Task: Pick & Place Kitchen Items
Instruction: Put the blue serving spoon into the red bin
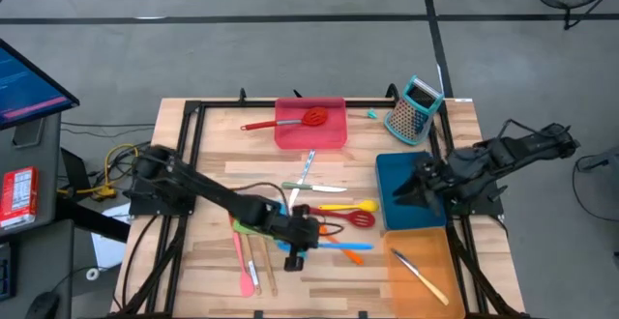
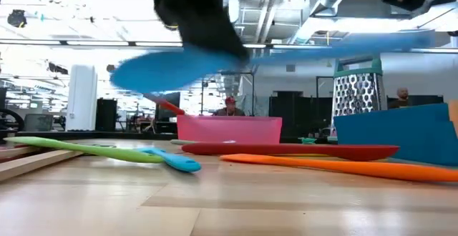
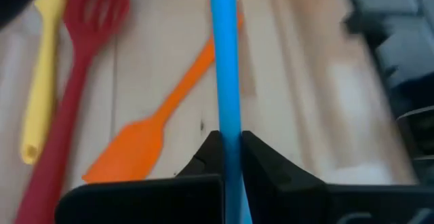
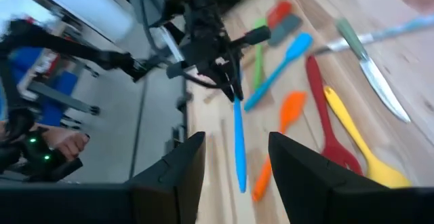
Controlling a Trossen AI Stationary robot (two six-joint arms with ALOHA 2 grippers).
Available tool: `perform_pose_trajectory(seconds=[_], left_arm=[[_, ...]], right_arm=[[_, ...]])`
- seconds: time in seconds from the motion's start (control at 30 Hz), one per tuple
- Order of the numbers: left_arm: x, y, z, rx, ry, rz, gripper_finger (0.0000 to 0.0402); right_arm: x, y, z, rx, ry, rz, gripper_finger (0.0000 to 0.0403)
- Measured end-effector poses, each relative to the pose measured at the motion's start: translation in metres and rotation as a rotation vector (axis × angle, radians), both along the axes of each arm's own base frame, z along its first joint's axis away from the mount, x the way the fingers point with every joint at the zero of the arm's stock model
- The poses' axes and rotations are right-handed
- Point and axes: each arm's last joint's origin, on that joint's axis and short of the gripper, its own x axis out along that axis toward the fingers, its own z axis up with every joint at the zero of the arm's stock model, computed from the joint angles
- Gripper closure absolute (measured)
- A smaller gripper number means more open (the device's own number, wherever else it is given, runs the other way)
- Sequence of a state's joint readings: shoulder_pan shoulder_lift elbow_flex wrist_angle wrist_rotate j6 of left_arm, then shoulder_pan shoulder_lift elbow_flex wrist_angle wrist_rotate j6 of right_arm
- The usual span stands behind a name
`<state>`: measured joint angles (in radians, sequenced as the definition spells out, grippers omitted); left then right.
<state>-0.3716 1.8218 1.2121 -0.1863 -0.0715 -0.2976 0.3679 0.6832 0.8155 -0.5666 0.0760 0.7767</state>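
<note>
My left gripper (image 1: pixel 293 251) is over the middle of the table, shut on a blue spatula (image 2: pixel 164 69) that it holds off the wood. The spatula's handle (image 1: pixel 338 247) runs toward the table's right edge. Below and around it lie an orange spatula (image 3: pixel 135 146), a red slotted spoon (image 3: pixel 81 20), a yellow spoon (image 3: pixel 41 75), a light blue spatula (image 4: pixel 281 64) and a green one (image 2: pixel 86 150). My right gripper (image 4: pixel 237 146) is open and empty above the blue tray (image 1: pixel 392 169). My left gripper pinches the blue spatula's handle (image 3: pixel 227 125) between its two fingers (image 3: pixel 261 159), close to the blade end. The fingers come from above, pointing down, and lie across the handle. The spatula is lifted clear and roughly level, its handle's free end (image 2: pixel 422 41) slightly higher.
A red tray (image 1: pixel 290 135) at the far edge holds a red slotted utensil (image 1: pixel 311 118). A box grater (image 1: pixel 414 108) stands at the far right. An orange tray (image 1: pixel 397 280) at the near right holds a silver utensil. Pink and wooden utensils (image 1: pixel 247 266) lie near the left gripper.
</note>
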Motion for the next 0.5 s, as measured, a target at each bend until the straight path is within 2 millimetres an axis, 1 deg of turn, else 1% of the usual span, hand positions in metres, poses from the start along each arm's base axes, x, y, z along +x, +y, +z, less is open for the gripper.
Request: perform_pose_trajectory(seconds=[0.1,0.2,0.27,0.37,0.5], left_arm=[[-0.009,0.007,0.038,-0.070,-0.095,0.038,0.0397],[-0.025,0.015,0.080,-0.150,-0.207,0.071,0.0397],[-0.039,0.021,0.109,-0.198,-0.291,0.080,0.0397],[-0.064,0.030,0.153,-0.271,-0.461,0.077,0.0397],[-0.099,0.043,0.203,-0.367,-0.686,0.064,0.0397]], right_arm=[[-0.006,-0.002,0.007,0.009,-0.069,0.006,0.0242],[-0.013,-0.005,0.015,0.013,-0.153,0.014,0.0242],[-0.020,-0.008,0.021,0.005,-0.220,0.023,0.0242],[-0.029,-0.011,0.030,-0.027,-0.331,0.039,0.0242],[-0.037,-0.015,0.039,-0.080,-0.443,0.043,0.0242]])
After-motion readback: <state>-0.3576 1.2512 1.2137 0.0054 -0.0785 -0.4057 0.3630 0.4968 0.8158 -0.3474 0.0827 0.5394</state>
